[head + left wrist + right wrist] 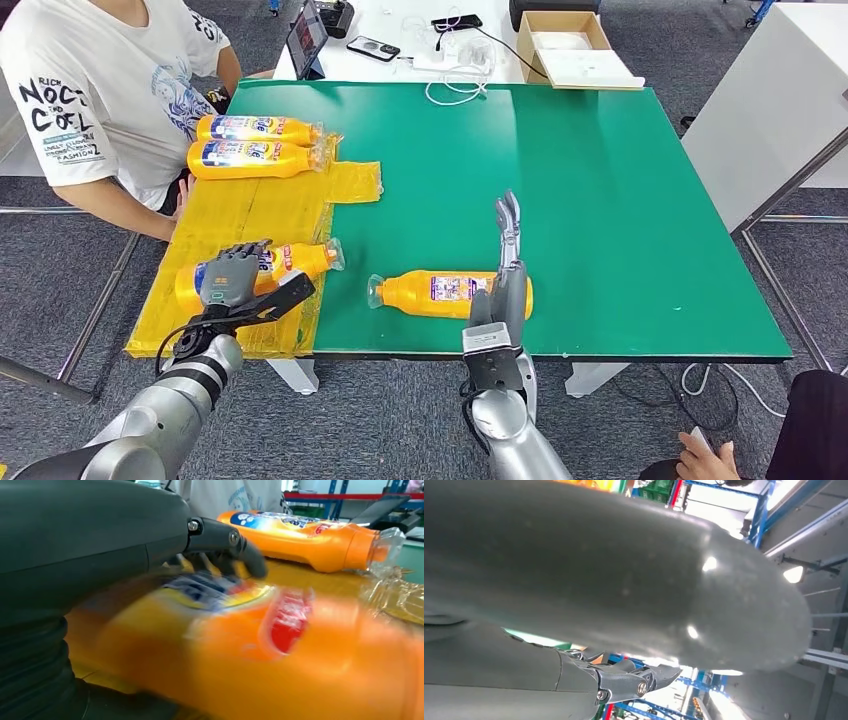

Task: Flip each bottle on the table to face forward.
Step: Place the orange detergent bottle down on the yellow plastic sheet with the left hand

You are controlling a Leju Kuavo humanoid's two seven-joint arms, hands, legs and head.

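Left hand [232, 272] draped over orange plastic bottle with blue label [290, 262], lying sideways on yellow sheet [262, 208] at green table [600, 200] edge, fingers [227, 540] open over it. Right hand [508, 262] raised, fingers straight and together. Probably light, smooth, slippery; best gripped mid-body.

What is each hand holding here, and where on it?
Left hand is open over the near bottle, at its labelled body. Right hand holds nothing.

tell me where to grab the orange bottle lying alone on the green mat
Grip the orange plastic bottle around its wide labelled middle, coming from above with the right hand. It lies on its side, clear cap left, and the body tapers toward the neck, so fingers would likely slip there.
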